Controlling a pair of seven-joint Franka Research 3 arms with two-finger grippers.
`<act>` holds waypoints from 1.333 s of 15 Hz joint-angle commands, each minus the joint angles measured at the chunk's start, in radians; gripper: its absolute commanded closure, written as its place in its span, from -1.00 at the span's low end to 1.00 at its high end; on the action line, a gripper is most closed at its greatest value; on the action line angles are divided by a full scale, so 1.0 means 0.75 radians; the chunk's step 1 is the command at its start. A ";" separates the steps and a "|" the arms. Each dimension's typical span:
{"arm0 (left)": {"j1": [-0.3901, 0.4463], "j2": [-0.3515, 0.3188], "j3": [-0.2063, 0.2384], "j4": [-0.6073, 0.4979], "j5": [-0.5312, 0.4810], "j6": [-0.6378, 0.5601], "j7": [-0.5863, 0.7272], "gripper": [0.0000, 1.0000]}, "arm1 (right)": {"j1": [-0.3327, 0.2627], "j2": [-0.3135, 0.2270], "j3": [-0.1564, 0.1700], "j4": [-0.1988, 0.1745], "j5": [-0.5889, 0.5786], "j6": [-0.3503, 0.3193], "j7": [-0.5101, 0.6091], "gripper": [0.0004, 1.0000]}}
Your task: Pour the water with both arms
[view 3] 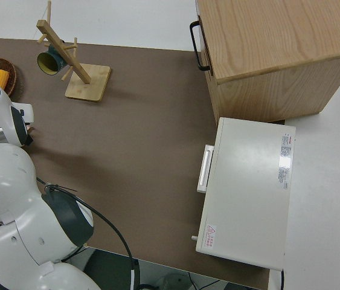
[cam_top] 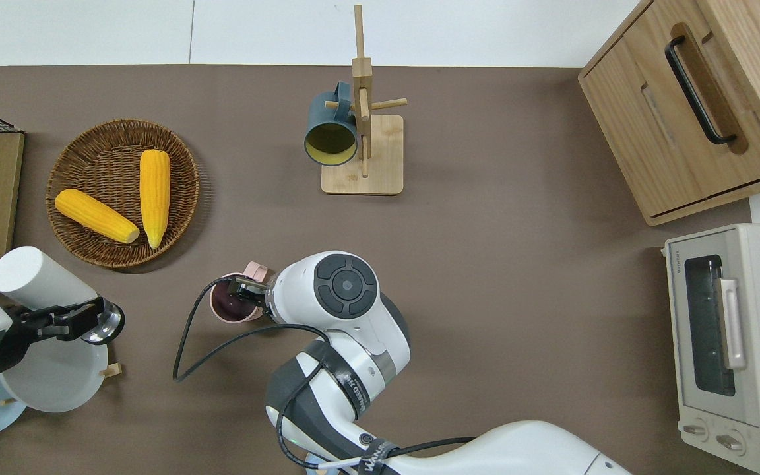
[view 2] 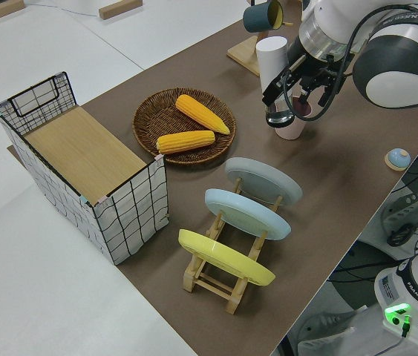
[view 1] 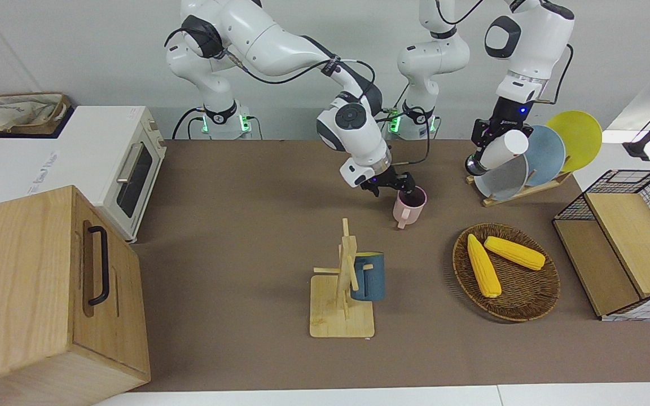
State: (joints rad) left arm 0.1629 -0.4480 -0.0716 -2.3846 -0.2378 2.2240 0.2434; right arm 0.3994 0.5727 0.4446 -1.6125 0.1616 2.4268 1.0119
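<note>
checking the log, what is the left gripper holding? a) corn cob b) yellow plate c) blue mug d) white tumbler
d: the left gripper is clamped on the tilted white tumbler, over the plate rack; the blue mug hangs on its stand.

Robot lab: arms (view 1: pixel 280 45), mock-kitchen toaster oven (view 1: pixel 116 163)

2 corn cobs (view 1: pixel 483 265), 3 plates (view 2: pixel 227 257), 2 mugs (view 1: pixel 409 206)

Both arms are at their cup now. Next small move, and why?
Probably carry the white tumbler across to above the pink mug. The left pincer holds the tumbler tilted over the plate rack, well short of the mug, which stands on the table with the right pincer open at its rim.
</note>
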 commanded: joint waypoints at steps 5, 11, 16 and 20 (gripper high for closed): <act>-0.209 -0.053 0.161 -0.060 0.098 0.025 0.003 1.00 | -0.015 -0.015 -0.014 0.262 -0.254 -0.492 0.015 -0.98; -0.334 -0.055 0.192 -0.097 0.098 0.023 -0.018 1.00 | -0.146 -0.189 -0.047 0.264 -0.369 -0.762 -0.460 -0.98; -0.401 -0.059 0.194 -0.134 0.137 0.025 -0.018 1.00 | -0.262 -0.342 -0.181 0.223 -0.369 -0.900 -0.968 -0.98; -0.454 -0.051 0.194 -0.166 0.143 0.025 -0.016 1.00 | -0.352 -0.491 -0.316 0.064 -0.351 -0.892 -1.212 -0.98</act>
State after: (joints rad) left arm -0.1194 -0.4483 0.0508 -2.4753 -0.1598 2.2245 0.2467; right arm 0.1790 0.3011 0.2518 -1.4387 -0.1047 1.7437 0.2034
